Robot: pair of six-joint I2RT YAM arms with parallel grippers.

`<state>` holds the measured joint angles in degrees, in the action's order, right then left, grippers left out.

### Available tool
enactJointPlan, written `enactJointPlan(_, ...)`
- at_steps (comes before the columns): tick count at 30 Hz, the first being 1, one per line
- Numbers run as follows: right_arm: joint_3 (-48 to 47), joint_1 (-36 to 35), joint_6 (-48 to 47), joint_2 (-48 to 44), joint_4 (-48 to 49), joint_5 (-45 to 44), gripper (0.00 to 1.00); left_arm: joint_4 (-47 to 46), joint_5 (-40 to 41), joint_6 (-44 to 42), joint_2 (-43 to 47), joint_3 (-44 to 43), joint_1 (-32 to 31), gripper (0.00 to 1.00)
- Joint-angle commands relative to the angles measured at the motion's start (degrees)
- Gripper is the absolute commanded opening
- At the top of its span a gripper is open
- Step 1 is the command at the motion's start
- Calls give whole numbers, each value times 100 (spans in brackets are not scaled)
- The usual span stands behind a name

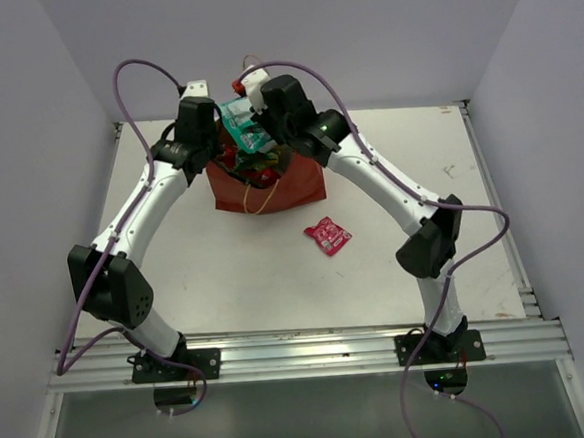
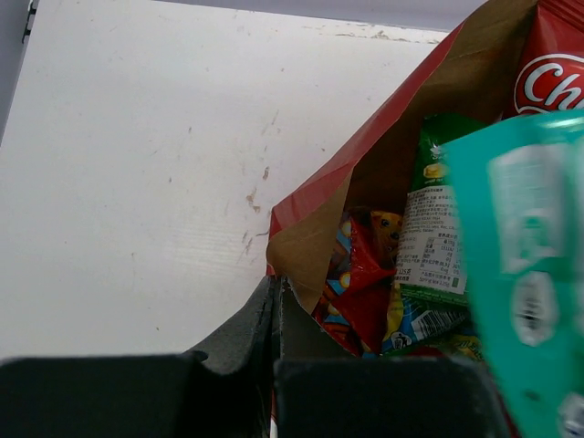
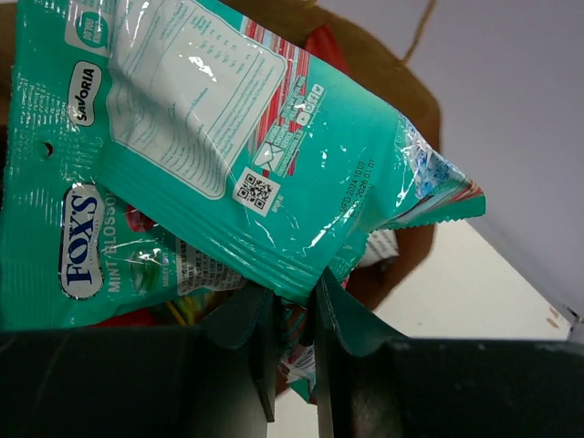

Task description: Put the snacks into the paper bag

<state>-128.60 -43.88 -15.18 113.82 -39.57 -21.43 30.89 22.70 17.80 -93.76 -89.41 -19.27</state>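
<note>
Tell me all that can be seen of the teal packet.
The teal packet is flat, glossy, crinkly plastic with a white text panel, a QR code, red stripes and the words FOX'S and Savoria. It lies tilted over the open mouth of the paper bag. The right gripper is shut on one edge of it.

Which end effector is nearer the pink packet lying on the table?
Right. The right end effector holds the teal packet over the paper bag, up-left of the pink packet; the left end effector grips the bag's left rim, farther off.
</note>
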Motion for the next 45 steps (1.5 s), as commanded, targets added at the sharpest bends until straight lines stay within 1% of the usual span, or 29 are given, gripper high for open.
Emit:
enactJointPlan(1, -508, 37, -73, 210, 767, 359, 0, -66, -64, -49, -11, -218, -7, 0)
enactJointPlan(3, -465, 46, -38, 395, 758, 385, 0, -75, -55, -58, -2, -200, -7, 0)
enactJointPlan(7, 280, 46, -117, 334, 732, 105, 1, -84, -20, -66, 24, -191, -7, 0)
enactJointPlan(8, 395, 46, -134, 282, 723, -35, 19, -84, -2, -58, 24, -191, -7, 0)
enactJointPlan(9, 510, 46, -108, 133, 740, -80, 40, -92, 6, -66, 24, -191, -7, 0)
enactJointPlan(10, 598, 46, -91, 45, 740, -124, 63, -101, 7, -75, 24, -191, -7, 0)
enactJointPlan(11, 573, 37, -73, -35, 732, -159, 89, -101, -2, -75, 15, -191, -7, 0)
enactJointPlan(14, 134, -24, -29, -526, 618, -440, 99, -110, -37, -75, -37, -209, -7, 0)
enactJointPlan(16, -51, -51, 129, -1088, 513, -564, 99, -110, -46, -66, -81, -244, -7, 0)
enactJointPlan(18, 271, -51, 295, -1553, 450, -625, 99, -119, -46, -66, -108, -253, -7, 0)
enactJointPlan(19, 1022, -51, 340, -2121, 503, -608, 99, -119, -46, -58, -117, -261, -7, 0)
enactJointPlan(21, 2000, -51, 672, -2608, 529, -529, 99, -128, -64, -49, -152, -262, -7, 0)
enactJointPlan(22, 2927, -51, 857, -2776, 434, -424, 99, -128, -72, -49, -169, -279, -7, 0)
enactJointPlan(23, 3363, -51, 1076, -3021, 381, -302, 99, -119, -99, -40, -178, -297, -7, 0)
enactJointPlan(24, 3776, -59, 1592, -3111, 363, -161, 99, -119, -99, -40, -204, -314, -7, 0)
enactJointPlan(25, 4581, -51, 1884, -3190, 545, 23, 98, -110, -99, -40, -213, -323, -7, 0)
enactJointPlan(26, 4963, -51, 2113, -3347, 730, 425, 98, -93, -108, -40, -222, -340, -7, 0)
enactJointPlan(27, 5298, -42, 2498, -3401, 940, 594, 98, -92, -108, -40, -231, -341, -7, 0)
enactJointPlan(28, 5832, -33, 2668, -3410, 1369, 727, 98, -84, -116, -40, -231, -332, -7, 0)
enactJointPlan(30, 6300, -7, 3045, -3271, 1723, 1052, 98, -75, -169, -49, -222, -306, -7, 0)
enactJointPlan(31, 6390, 2, 3126, -3191, 2055, 1175, 96, -75, -187, -49, -205, -271, -7, 0)
enactJointPlan(34, 6584, 20, 3293, -2743, 2619, 1422, 92, -84, -213, -66, -169, -235, -7, 0)
enactJointPlan(37, 6628, 46, 3276, -2304, 2945, 1379, 90, -84, -196, -84, -152, -218, -7, 0)
enactJointPlan(43, 6952, 318, 3293, -1926, 3517, 1299, 89, -84, -152, -119, -125, -183, -7, 0)
enactJointPlan(45, 6971, 458, 3311, -1767, 3535, 1326, 88, -92, -143, -128, -125, -165, -7, 0)
